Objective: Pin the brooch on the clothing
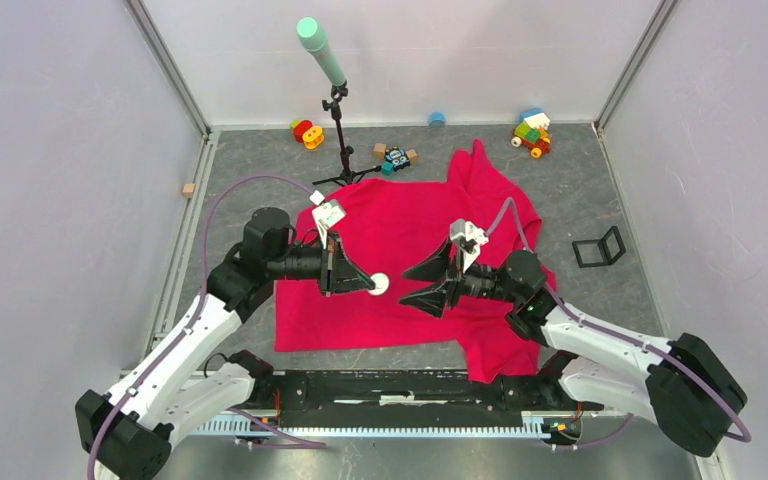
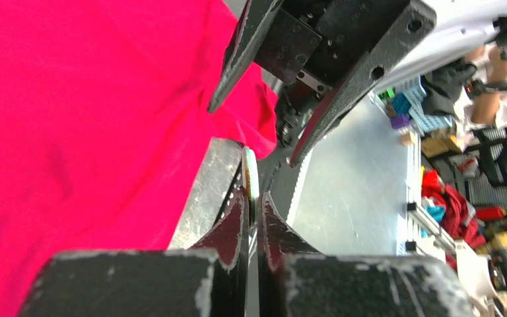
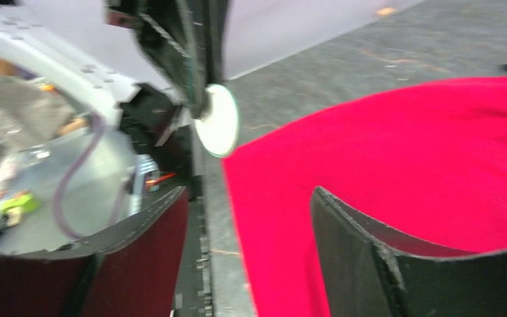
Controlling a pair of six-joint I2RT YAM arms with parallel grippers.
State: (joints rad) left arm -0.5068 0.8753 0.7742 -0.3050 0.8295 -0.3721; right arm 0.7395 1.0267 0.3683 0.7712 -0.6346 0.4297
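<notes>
The red-pink T-shirt (image 1: pixel 410 270) lies spread on the grey table. My left gripper (image 1: pixel 368 283) is shut on the brooch (image 1: pixel 380 283), a small pale disc held edge-on above the shirt's middle. In the left wrist view the brooch (image 2: pixel 251 178) shows as a thin pale-green edge between the fingers. In the right wrist view the brooch (image 3: pixel 218 121) shows its pale back, held by the left gripper. My right gripper (image 1: pixel 420 283) is open and empty, facing the brooch from the right, a short gap away, above the shirt (image 3: pixel 403 158).
A black stand with a green-tipped rod (image 1: pixel 338 140) stands at the shirt's far edge. Toy blocks (image 1: pixel 307 133), a toy vehicle (image 1: pixel 532 133), small wooden pieces (image 1: pixel 395 155) and a blue cap (image 1: pixel 437 119) lie along the back. A black bracket (image 1: pixel 600 248) sits right of the shirt.
</notes>
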